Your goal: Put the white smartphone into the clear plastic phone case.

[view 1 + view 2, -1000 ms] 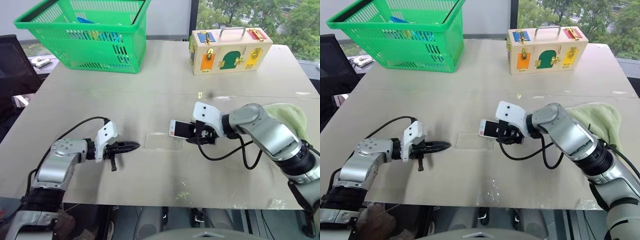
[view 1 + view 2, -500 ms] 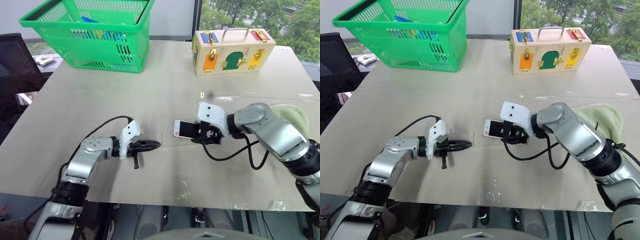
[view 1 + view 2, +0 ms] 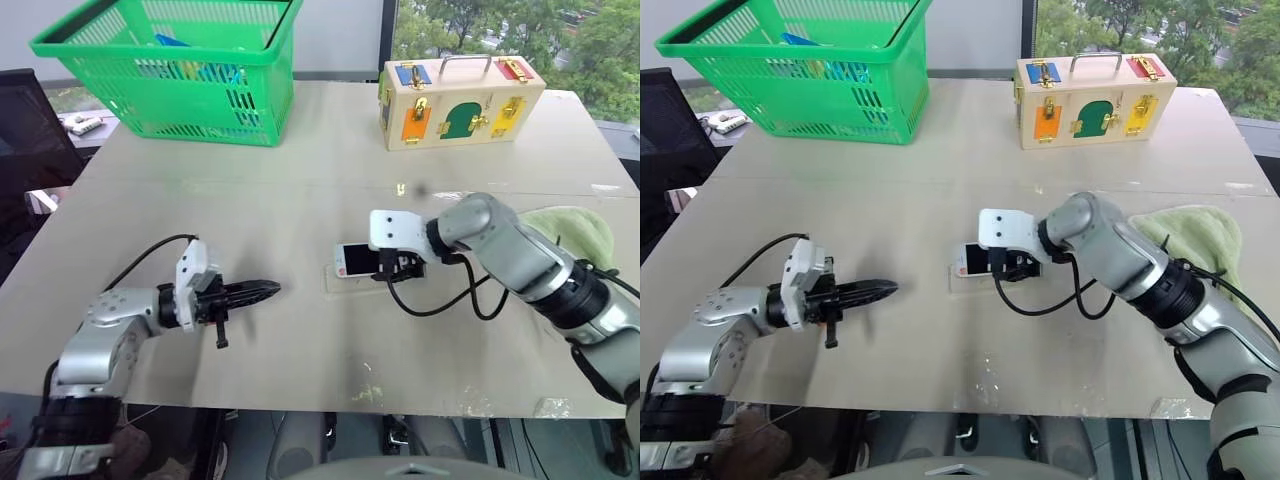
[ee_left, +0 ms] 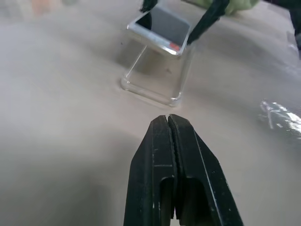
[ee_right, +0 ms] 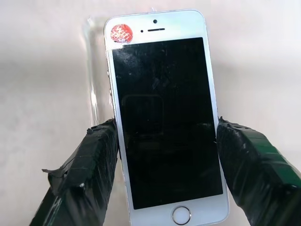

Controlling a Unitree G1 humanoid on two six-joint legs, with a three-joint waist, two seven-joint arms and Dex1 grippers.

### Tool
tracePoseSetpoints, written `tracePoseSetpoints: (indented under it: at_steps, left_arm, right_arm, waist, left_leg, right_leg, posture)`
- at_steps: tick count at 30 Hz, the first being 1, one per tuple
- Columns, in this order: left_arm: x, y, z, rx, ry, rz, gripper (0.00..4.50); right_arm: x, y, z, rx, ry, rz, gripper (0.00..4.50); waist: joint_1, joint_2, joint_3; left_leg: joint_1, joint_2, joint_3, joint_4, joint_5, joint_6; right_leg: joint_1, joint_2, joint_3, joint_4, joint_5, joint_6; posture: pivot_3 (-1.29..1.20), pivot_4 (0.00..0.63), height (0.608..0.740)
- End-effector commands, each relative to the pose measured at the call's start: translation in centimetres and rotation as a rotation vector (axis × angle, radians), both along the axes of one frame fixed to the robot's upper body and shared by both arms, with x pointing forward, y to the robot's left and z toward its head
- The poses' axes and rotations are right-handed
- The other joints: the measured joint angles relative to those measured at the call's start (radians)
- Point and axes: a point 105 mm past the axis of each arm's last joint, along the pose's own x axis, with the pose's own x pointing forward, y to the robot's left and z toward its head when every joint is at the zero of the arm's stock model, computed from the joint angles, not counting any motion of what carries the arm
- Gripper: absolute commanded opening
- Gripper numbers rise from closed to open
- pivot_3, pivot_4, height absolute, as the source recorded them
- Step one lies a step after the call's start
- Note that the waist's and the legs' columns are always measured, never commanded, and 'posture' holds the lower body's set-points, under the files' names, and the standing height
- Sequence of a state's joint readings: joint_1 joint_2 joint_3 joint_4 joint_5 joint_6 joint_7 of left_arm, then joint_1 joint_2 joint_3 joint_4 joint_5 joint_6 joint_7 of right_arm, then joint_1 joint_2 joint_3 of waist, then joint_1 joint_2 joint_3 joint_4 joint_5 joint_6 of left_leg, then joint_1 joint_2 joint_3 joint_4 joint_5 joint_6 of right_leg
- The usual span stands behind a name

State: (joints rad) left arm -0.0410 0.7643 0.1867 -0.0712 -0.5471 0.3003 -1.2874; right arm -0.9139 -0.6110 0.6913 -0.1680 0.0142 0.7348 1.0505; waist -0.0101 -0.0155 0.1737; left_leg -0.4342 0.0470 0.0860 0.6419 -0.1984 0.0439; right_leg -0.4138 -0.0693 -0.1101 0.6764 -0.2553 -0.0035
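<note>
The right hand (image 5: 164, 174) is gripping the phone (image 5: 162, 117) over the clear case (image 4: 155, 80); the left hand (image 4: 168, 123) is hovering nearby, fingers together.

Bare tabletop (image 3: 300, 340) separates the left gripper (image 3: 272, 289), fingers pressed together, from the clear plastic phone case (image 4: 155, 75); nothing stands between them. Above the case, the white smartphone (image 3: 356, 260) and the right gripper (image 3: 385, 264) clamping it occupy the approach. The green basket (image 3: 170, 70) and wooden box (image 3: 460, 100) stand well beyond the case.
</note>
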Motion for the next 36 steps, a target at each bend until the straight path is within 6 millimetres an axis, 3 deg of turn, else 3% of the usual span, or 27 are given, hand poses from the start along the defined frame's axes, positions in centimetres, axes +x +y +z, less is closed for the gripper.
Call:
tracePoseSetpoints:
  at_steps: [1, 15, 23, 33, 35, 36]
  left_arm:
    - [-1.0, -0.3, 1.8, -0.005, -0.070, -0.027, 0.00]
    - [-1.4, 0.8, 1.5, -0.033, -0.127, 0.009, 0.00]
    - [-1.2, 0.4, 1.3, -0.036, -0.127, 0.004, 0.00]
    - [-1.0, -0.2, 1.1, -0.034, -0.127, -0.008, 0.00]
    - [-1.0, -0.3, 1.1, -0.035, -0.126, -0.011, 0.00]
    - [-1.0, -0.4, 1.0, -0.036, -0.126, -0.012, 0.00]
  right_arm:
    - [0.0, 0.4, 0.7, -0.025, -0.030, 0.045, 2.81]
    - [0.4, -0.2, -0.9, -0.132, 0.021, -0.004, 2.81]
    - [0.2, -0.5, -2.0, -0.174, 0.050, -0.035, 2.81]
    - [-0.4, -0.3, -1.7, -0.185, 0.041, 0.004, 2.81]
    - [-0.3, -0.2, -1.6, -0.177, 0.035, 0.006, 3.85]
    - [-0.3, -0.2, -1.6, -0.170, 0.032, 0.004, 4.14]
  waist:
    - [0.000, 0.000, 0.000]
    - [-0.002, 0.000, 0.000]
    - [-0.002, 0.000, 0.000]
    - [-0.001, 0.000, 0.000]
    - [-0.001, 0.000, 0.000]
    - [-0.002, 0.000, 0.000]
  left_leg:
    - [0.000, 0.000, 0.000, 0.000, 0.000, 0.000]
    - [0.000, 0.000, 0.000, 0.000, 0.000, 0.000]
    - [0.001, 0.000, 0.000, 0.000, 0.000, 0.000]
    - [0.001, 0.000, 0.000, 0.000, 0.000, 0.000]
    - [0.000, 0.000, 0.000, 0.000, 0.000, 0.000]
    - [0.001, 0.000, 0.000, 0.000, 0.000, 0.000]
  right_leg:
    - [0.000, 0.000, 0.000, 0.000, 0.000, 0.000]
    - [0.000, 0.000, 0.000, 0.001, 0.000, 0.000]
    - [0.000, 0.000, 0.000, 0.001, 0.000, 0.000]
    - [0.000, 0.000, -0.001, 0.000, 0.000, 0.000]
    - [0.000, 0.000, -0.001, 0.000, 0.000, 0.000]
    - [0.000, 0.000, -0.001, 0.000, 0.000, 0.000]
  posture:
    - [0.00, 0.150, 0.740]
    - [0.00, 0.150, 0.740]
    - [0.00, 0.150, 0.740]
    - [0.00, 0.150, 0.740]
    - [0.00, 0.150, 0.740]
    - [0.00, 0.150, 0.740]
